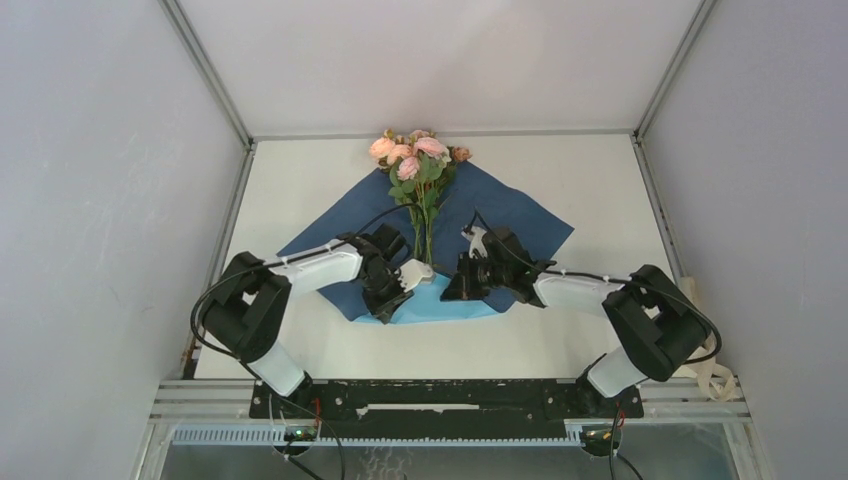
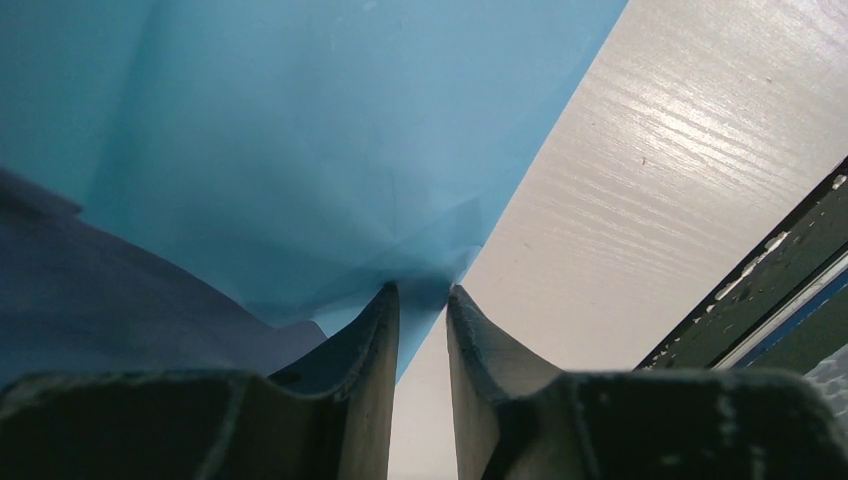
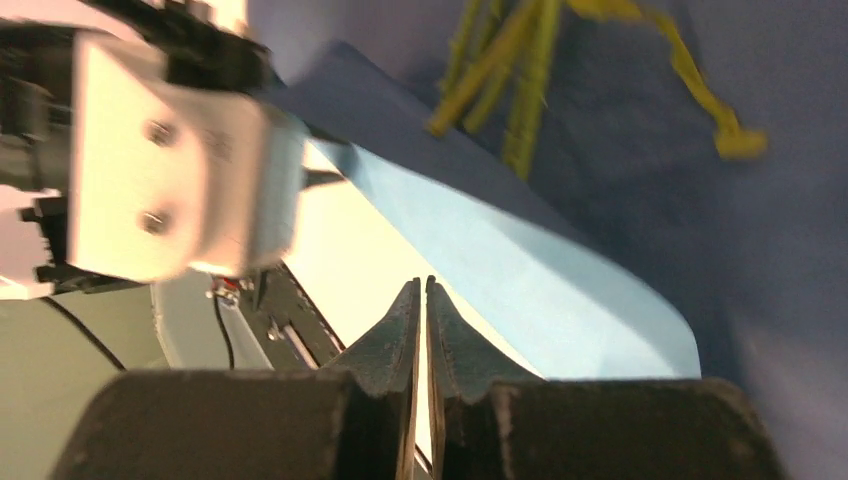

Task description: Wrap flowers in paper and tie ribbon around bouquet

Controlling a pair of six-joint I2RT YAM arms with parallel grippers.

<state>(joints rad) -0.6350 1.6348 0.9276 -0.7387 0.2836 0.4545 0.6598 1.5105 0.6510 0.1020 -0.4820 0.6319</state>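
The flowers (image 1: 415, 160), pink and peach roses, lie on the navy paper (image 1: 520, 225) with their green stems (image 3: 520, 90) pointing toward me. The paper's near corner is folded up, showing its light blue side (image 1: 445, 302). My left gripper (image 1: 388, 308) sits at the left end of that fold. Its jaws stand a little apart, with the light blue paper edge (image 2: 300, 150) showing across the gap at the tips (image 2: 422, 292). My right gripper (image 1: 455, 290) hovers at the fold's right side, shut (image 3: 421, 285) on nothing. The cream ribbon (image 1: 715, 375) hangs at the table's right edge. No wrapped bouquet is in view.
White walls with metal frame posts enclose the white table (image 1: 300, 190) on three sides. A black rail (image 1: 440, 395) carrying both arm bases runs along the near edge. The left gripper's white housing (image 3: 170, 150) sits close to the right fingers.
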